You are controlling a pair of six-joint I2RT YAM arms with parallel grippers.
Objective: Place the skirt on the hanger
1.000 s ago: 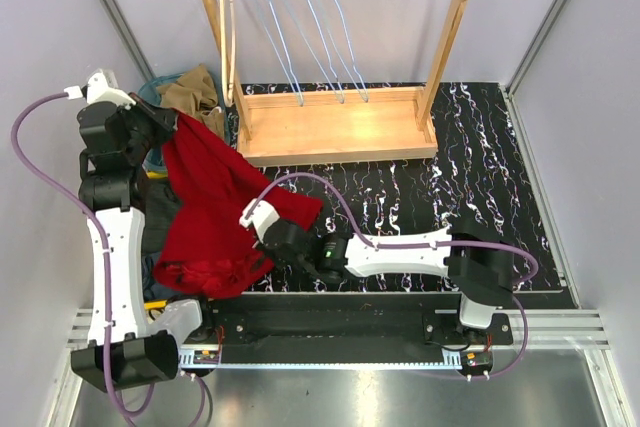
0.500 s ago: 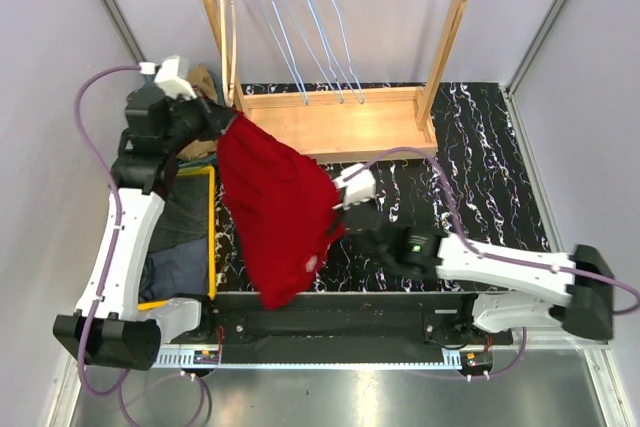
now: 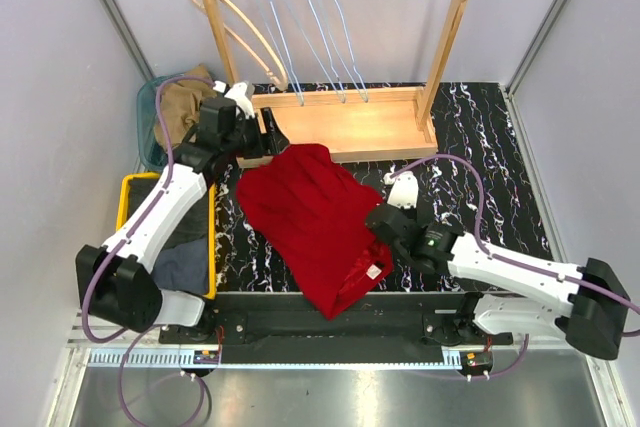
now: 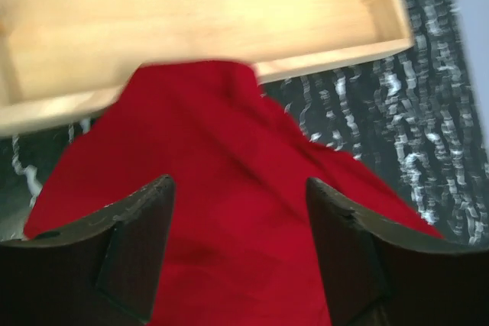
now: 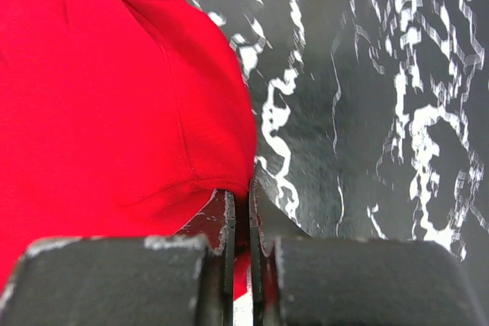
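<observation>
1. As the skirt [image 3: 315,222] is seen to be thin red cloth, it is judged light, limp and prone to bunching. No stiffness is expected, so it prob. sags wherever it is left unsupported.
2. It is laid fairly flat on the worktop [image 3: 480,147], w/ its far end just over the lip of the rack base [image 3: 350,127] and its near end close to the worktop's near edge.
3. Its long axis is set diagonally in the top view, from far-left by the rack to near-right. A white label is seen near the near end, so the waist is prob. there; this is not certain.
4. The left end effector [image 4: 238,188] is held w/ fingers wide apart over the far end; nothing is gripped.
5. The right end effector [image 5: 242,188] is pressed together, clamped on the skirt's right-hand edge.
6. Hold is best taken at the waistband, at 2 pts spread apart, so it can be fed onto a hanger [image 3: 310,17]. A deep pinch is advised, as thin cloth may slip.
</observation>
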